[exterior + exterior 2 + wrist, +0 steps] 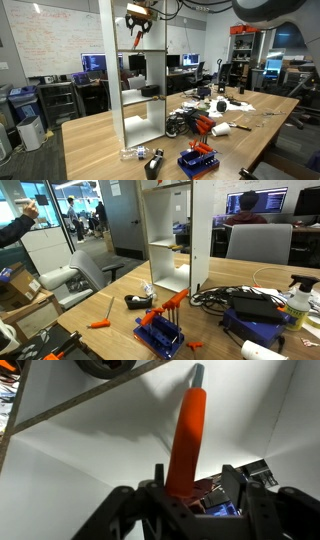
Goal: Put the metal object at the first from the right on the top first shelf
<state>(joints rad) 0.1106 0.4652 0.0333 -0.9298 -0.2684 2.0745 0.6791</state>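
Note:
In the wrist view the metal object (188, 430) is a long orange handle with a grey metal tip. It stands between my gripper's (195, 475) fingers, against the left one, in front of a white shelf panel. In an exterior view my gripper (137, 34) hangs high at the upper compartment of the white shelving unit (118, 70), with an orange piece (139, 11) at it. The unit's top board (168, 186) shows in an exterior view; my gripper is out of that frame.
A blue tool holder (160, 335) (197, 160) with orange-handled tools stands on the wooden table in front of the unit. A loose orange tool (100, 325), black cables and boxes (245, 302) and a bottle (298, 305) lie around. Dark items (150, 90) sit on a lower board.

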